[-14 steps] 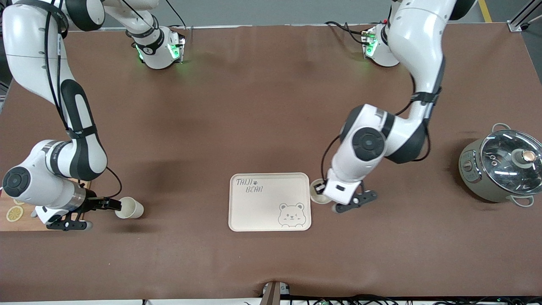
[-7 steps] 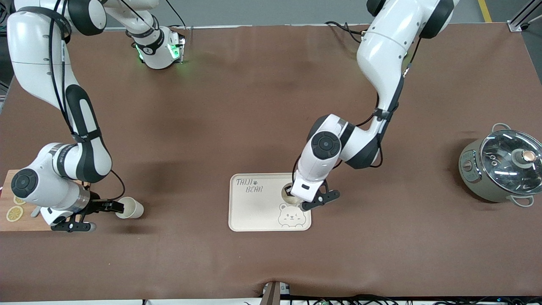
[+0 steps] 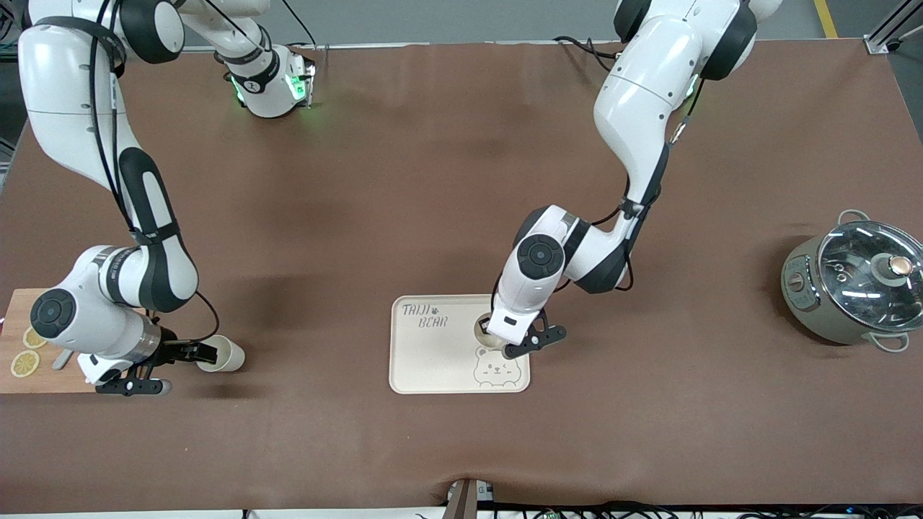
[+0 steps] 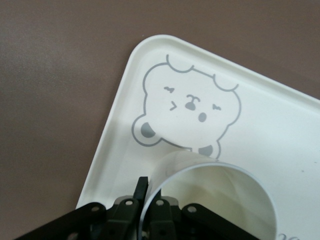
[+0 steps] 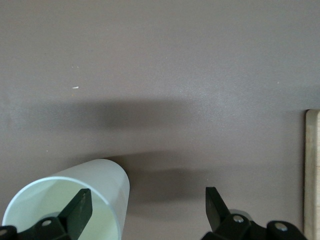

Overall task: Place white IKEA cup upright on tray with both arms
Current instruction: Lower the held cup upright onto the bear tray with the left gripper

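The cream-white tray (image 3: 433,360) with its bear face lies mid-table. My left gripper (image 3: 497,333) is shut on the rim of a white cup (image 3: 483,328), which it holds mouth-up over the tray, just above the bear. In the left wrist view the cup (image 4: 220,200) fills the corner above the tray (image 4: 260,125), one finger (image 4: 141,187) outside its wall. A second white cup (image 3: 225,354) stands upright toward the right arm's end. My right gripper (image 3: 196,352) is open there. One finger (image 5: 80,207) is inside that cup's (image 5: 100,185) mouth and the other is outside.
A wooden cutting board (image 3: 14,328) with lemon slices sits at the table edge by the right arm. A grey pot with a glass lid (image 3: 858,288) stands toward the left arm's end. Brown table mat surrounds the tray.
The left gripper has carried its cup from beside the tray to over the tray, near the bear. The right arm has shifted slightly at the standing cup.
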You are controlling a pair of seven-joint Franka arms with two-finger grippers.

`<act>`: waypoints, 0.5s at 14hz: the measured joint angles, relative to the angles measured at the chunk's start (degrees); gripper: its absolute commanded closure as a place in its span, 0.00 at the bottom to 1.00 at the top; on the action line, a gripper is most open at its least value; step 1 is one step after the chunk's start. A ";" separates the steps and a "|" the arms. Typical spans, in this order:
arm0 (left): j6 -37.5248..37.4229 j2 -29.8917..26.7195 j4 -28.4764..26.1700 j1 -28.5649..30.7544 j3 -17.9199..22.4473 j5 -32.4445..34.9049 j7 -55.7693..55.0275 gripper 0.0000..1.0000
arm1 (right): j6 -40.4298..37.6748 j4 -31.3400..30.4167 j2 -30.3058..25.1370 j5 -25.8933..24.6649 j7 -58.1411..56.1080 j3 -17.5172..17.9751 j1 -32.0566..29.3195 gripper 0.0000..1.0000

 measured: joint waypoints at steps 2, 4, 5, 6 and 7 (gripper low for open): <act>0.07 0.61 0.04 -0.13 0.13 0.00 0.00 1.00 | 0.11 0.00 0.24 0.00 0.00 0.00 0.00 0.00; 0.08 0.64 0.13 -0.29 0.24 0.00 0.00 0.05 | 0.13 0.01 0.31 0.00 0.00 0.00 0.00 0.12; 0.08 0.64 0.15 -0.32 0.27 0.00 0.00 0.00 | 0.13 0.01 0.32 0.00 0.00 0.00 0.01 0.21; 0.08 0.64 0.15 -0.40 0.36 0.00 0.00 0.00 | 0.12 0.01 0.32 0.00 0.00 0.00 0.01 0.31; 0.08 0.66 0.15 -0.85 0.98 0.00 -0.34 0.00 | 0.10 0.01 0.32 0.00 0.00 0.00 0.02 0.35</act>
